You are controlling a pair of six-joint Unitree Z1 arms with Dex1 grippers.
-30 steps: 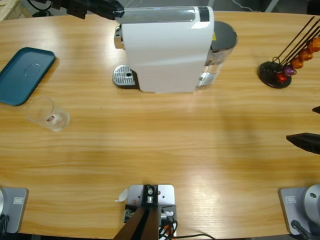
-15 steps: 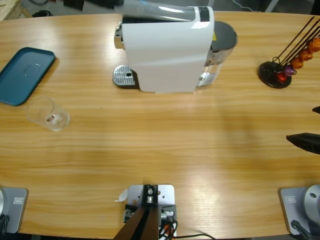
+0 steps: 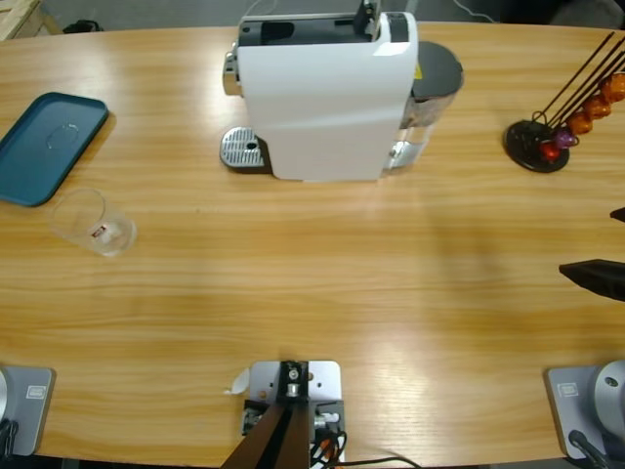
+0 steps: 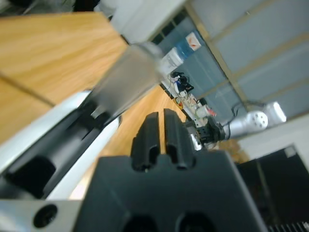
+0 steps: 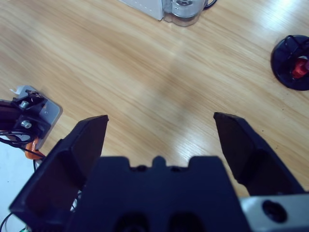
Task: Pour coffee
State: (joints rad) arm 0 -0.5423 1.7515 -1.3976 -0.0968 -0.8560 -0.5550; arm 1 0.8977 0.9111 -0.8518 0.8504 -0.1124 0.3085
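1. Two pincers to account for. The left pincer [image 4: 163,126] has its jaws pressed together on nothing, poised just above the top of the white coffee machine [image 3: 327,98], whose lid stands open so the dark slot shows. The raised silver lever [image 4: 126,79] rises just beside the jaws, blurred, and I cannot say whether they touch it. From above, this arm is not in sight.

2. The right pincer [image 5: 161,130] hangs with its jaws wide apart over bare worktop [image 3: 322,283], holding nothing, near the right edge [image 3: 594,277].

3. Outward from there: the capsule stand [image 3: 535,147] with orange and red capsules is at the far right, well apart from the machine. No capsule is in either pincer.

4. The glass [image 3: 91,223] stands upright near the left end, just beside the blue tray [image 3: 49,147], and looks empty. No coffee is visible anywhere. The drip grate [image 3: 244,149] under the spout is bare.

5. My reading: barely started. The machine is opened; a capsule must yet go in, the glass be set on the grate, and the brewing begun.
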